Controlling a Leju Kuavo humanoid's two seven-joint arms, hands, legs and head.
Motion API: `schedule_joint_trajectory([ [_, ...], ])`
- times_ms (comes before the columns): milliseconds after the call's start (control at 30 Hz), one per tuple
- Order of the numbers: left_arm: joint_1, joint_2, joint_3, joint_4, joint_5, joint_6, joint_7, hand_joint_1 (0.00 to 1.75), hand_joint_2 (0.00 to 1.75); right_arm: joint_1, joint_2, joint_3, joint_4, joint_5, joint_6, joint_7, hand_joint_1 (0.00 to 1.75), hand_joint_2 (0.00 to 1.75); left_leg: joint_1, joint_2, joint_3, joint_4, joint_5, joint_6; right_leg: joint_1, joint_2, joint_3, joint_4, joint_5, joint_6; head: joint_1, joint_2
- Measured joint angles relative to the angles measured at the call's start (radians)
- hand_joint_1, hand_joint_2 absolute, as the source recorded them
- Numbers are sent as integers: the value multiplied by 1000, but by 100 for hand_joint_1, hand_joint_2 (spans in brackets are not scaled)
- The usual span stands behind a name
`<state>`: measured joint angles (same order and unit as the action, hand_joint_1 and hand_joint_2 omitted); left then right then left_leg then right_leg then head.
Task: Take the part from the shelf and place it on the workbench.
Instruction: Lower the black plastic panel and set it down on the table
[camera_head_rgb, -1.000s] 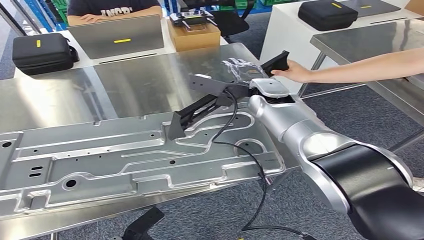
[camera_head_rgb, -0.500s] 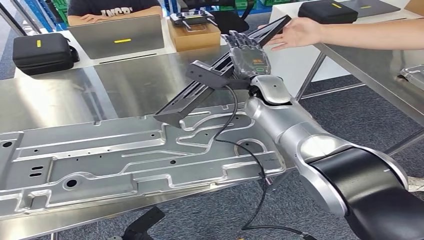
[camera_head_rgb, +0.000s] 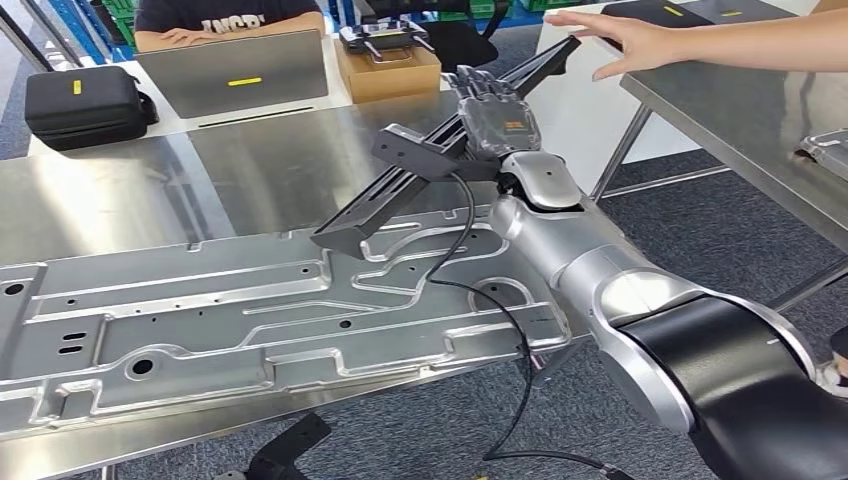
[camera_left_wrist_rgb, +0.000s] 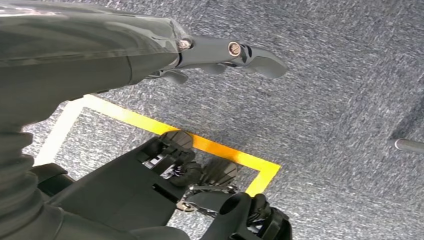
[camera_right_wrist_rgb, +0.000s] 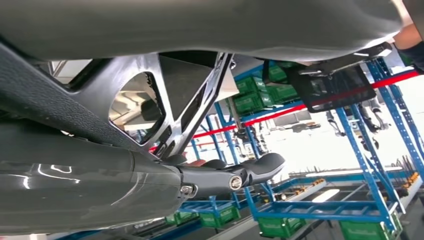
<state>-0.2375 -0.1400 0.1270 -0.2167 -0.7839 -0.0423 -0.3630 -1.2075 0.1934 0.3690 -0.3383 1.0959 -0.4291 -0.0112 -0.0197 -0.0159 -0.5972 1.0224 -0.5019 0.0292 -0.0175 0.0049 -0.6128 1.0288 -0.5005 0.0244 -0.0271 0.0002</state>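
My right hand (camera_head_rgb: 500, 115) grips a long black part (camera_head_rgb: 400, 190) near its middle and holds it tilted above the steel workbench (camera_head_rgb: 150, 190). The part's low end hangs just over a big grey stamped metal panel (camera_head_rgb: 250, 310) lying on the bench. Its high end points at a person's hand (camera_head_rgb: 615, 35), which hovers just beside it with fingers spread. In the right wrist view the black part (camera_right_wrist_rgb: 165, 100) crosses close above my right hand (camera_right_wrist_rgb: 235, 177). My left hand (camera_left_wrist_rgb: 230, 50) hangs over grey carpet, fingers apart, holding nothing.
Behind the bench stand a laptop (camera_head_rgb: 235, 70), a black case (camera_head_rgb: 85, 105) and a cardboard box (camera_head_rgb: 388, 70), with a seated person behind them. A second steel table (camera_head_rgb: 740, 110) is at the right. A black cable (camera_head_rgb: 470, 300) drapes from my right wrist.
My right hand lifted the part off the panel and tilted it upward. The person's hand, which held the part's far end, rose with it and now has drawn off it.
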Motion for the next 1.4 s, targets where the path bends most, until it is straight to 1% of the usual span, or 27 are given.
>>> schedule_joint_trajectory([
  [1000,-5,-5,0,0,0,1,17,0,175,11,12,2,5,1,25,-2,0,0,0,-3,-1,1,0,0,0,-2,0,-1,0,1,0,0],
  [1400,-6,-9,0,0,0,1,21,0,175,10,19,6,0,26,27,-12,0,0,0,-4,-3,1,0,0,0,-3,-1,-1,0,1,0,0],
])
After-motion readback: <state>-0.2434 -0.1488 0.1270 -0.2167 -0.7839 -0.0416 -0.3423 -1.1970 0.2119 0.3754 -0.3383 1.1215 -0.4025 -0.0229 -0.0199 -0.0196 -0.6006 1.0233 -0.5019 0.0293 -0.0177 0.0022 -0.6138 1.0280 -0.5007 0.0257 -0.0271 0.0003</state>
